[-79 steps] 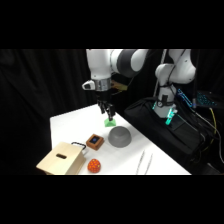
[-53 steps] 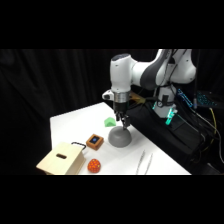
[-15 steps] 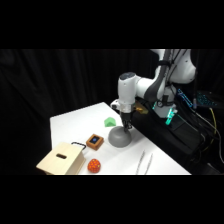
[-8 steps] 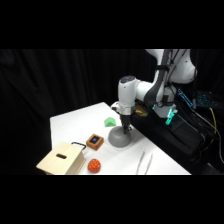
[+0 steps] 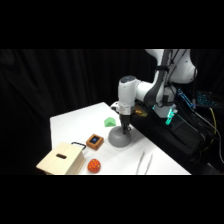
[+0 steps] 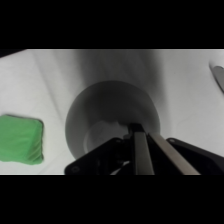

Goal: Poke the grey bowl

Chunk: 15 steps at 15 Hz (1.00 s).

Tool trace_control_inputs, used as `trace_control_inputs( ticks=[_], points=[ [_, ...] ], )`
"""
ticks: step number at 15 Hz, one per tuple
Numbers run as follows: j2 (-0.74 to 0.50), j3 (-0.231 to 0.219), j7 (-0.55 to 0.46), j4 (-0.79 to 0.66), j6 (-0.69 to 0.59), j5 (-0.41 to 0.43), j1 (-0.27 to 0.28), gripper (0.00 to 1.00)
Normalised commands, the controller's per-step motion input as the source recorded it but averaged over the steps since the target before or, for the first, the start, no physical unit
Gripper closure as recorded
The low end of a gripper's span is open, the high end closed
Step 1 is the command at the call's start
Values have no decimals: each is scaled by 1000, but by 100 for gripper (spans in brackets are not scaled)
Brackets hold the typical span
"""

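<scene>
A: The grey bowl (image 5: 120, 138) sits upside down as a smooth dark dome near the middle of the white table (image 5: 75, 122). A green block (image 5: 109, 121) lies just behind it, a small brown box (image 5: 94, 142) just to its left, and an orange ball (image 5: 93, 165) and a larger tan box (image 5: 60, 160) lie nearer the front edge.

B: Where is the gripper in relation to it?

A: Directly above. In the side view the gripper (image 5: 124, 126) comes straight down from the white arm (image 5: 135, 92) and its tip meets, or nearly meets, the top of the dome. In the wrist view the bowl (image 6: 107, 112) fills the centre, with the gripper (image 6: 139, 137) over its right half and the green block (image 6: 20, 139) off to the left.

B: Are the fingers open or closed?

A: They appear pressed together into one narrow tip, holding nothing.

B: Which way would a poke go?

A: Straight down, I judge. The bowl lies below the tip, not to any side. Being round, it has no long axis, so the approach angle matters little; off centre, though, the tip could slide down the curve.

B: Anything else nearby?

A: Metal tongs (image 5: 144, 163) lie on the table to the bowl's right, well apart from it.
</scene>
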Motion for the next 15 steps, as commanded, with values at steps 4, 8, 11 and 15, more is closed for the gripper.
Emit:
trace_control_inputs(
  ticks=[4, 8, 11, 15],
  points=[
    [-238, -116, 163, -60, -93, -179, 126, 100],
    [-282, -62, 152, -47, -207, -203, 83, 100],
    [-300, 1, 162, -51, -224, -194, 41, 100],
    [-296, 46, 167, -52, -193, -173, -5, 100]
  ],
)
